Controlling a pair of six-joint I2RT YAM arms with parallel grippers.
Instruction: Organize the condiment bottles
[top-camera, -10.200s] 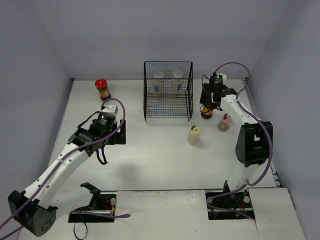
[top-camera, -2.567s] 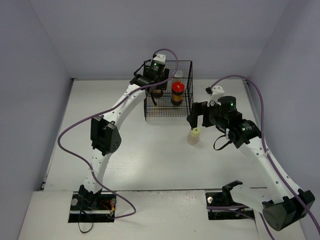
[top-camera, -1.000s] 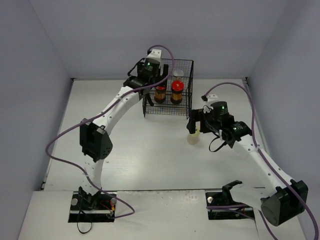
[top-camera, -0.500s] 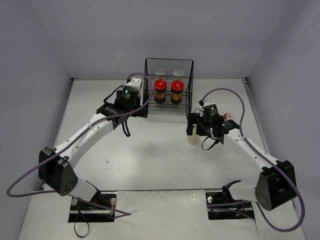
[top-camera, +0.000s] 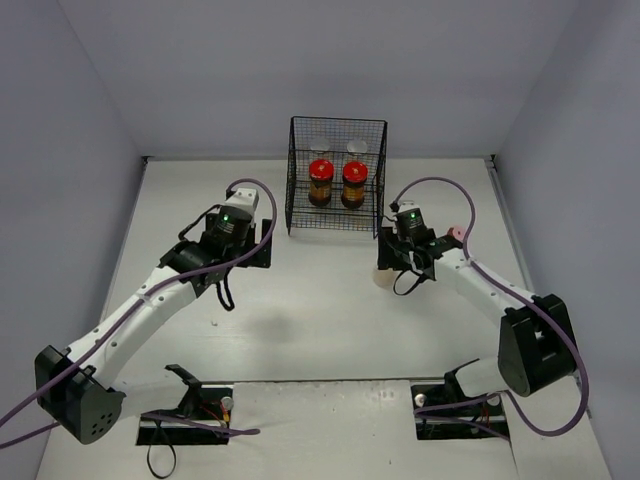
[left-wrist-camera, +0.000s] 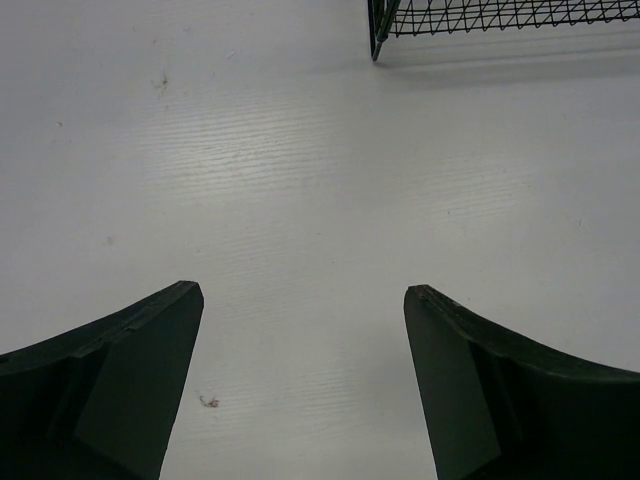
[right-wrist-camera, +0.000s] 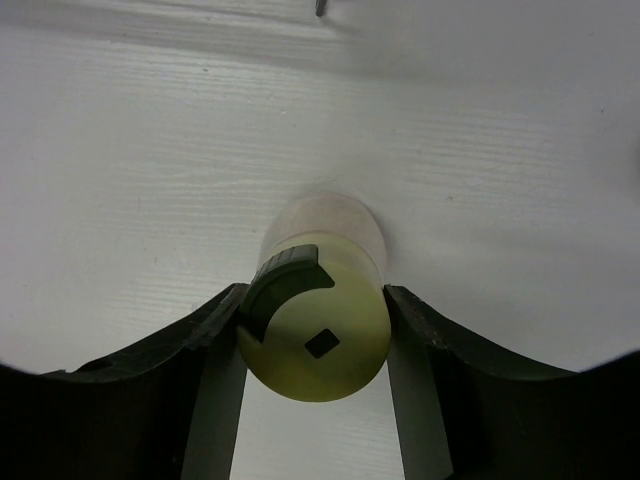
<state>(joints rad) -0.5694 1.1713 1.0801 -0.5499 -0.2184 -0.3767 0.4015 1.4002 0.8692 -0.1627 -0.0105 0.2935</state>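
- The right fingers (right-wrist-camera: 205, 365) are clenched around the yellow-green-capped bottle (right-wrist-camera: 313, 342), one pressed to each side of its cap.
- That bottle stands upright on the white worktop (left-wrist-camera: 300, 200). Its pale body shows just beyond the cap between the fingers.
- The cap's lid has a dark curved tab on its far left and a small dark square mark near its middle.
- The left fingers (left-wrist-camera: 110, 400) are released and spread wide, with only bare worktop between them.
- Ahead of the left fingers and to their right, a corner of the black wire basket (top-camera: 336, 219) sits on the worktop.
- In the overhead view the basket is beyond both pairs of fingers, roughly between the two arms.
- Two red-lidded jars stand side by side at the front of the basket, the left jar (top-camera: 320, 183) just beside the right jar (top-camera: 353, 183).
- Behind them, farther from the fingers, are two silver-capped bottles, one (top-camera: 319, 145) on the left and the other (top-camera: 356, 146) on the right.
- The pink-capped bottle (top-camera: 455, 233) shows just to the right of the right fingers, outside the basket and partly hidden by the arm.
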